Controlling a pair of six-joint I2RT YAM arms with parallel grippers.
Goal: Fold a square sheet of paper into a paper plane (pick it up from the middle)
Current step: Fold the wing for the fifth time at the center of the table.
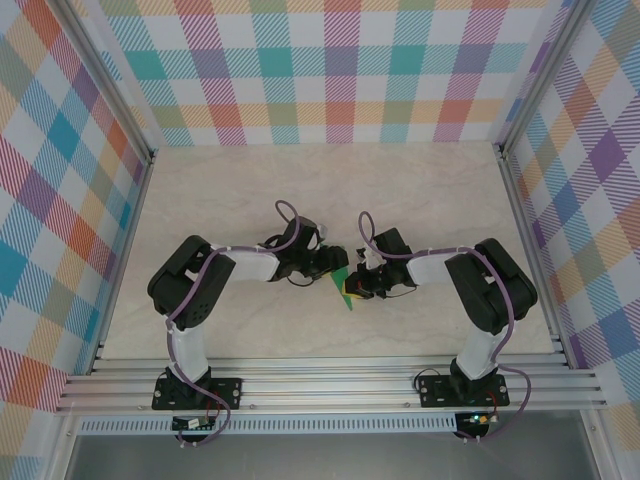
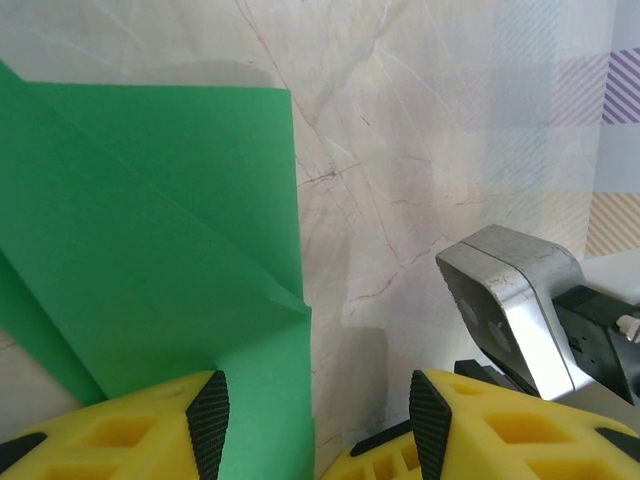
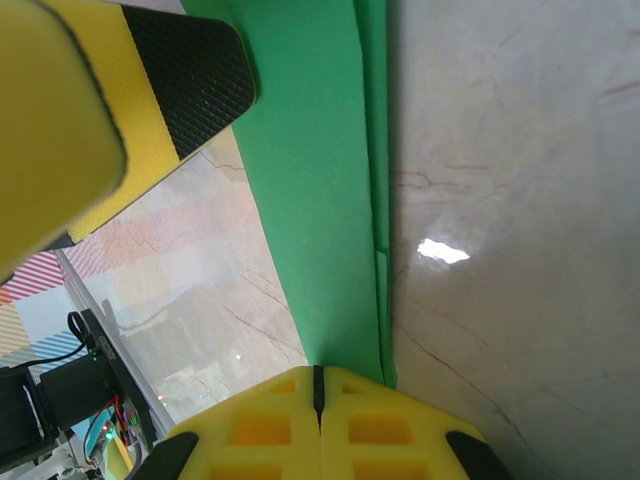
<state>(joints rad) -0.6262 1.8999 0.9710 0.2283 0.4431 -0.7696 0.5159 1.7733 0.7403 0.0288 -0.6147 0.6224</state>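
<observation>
Mid-table, right end effector pinches green paper; left end effector gapes.

High rear overview, wrist close-ups sharing paper

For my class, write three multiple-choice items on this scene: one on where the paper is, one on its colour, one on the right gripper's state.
1. Where is the paper? A) by the back wall B) between the left gripper and right gripper C) by an arm's base
2. What colour is it? A) green B) white C) red
3. The right gripper is: A) wide open B) shut on nothing C) shut on the paper
Answers: B, the top view shows it between the two grippers; A, every view shows bright green; C, its fingers are closed together with the paper pinched between them.
</observation>
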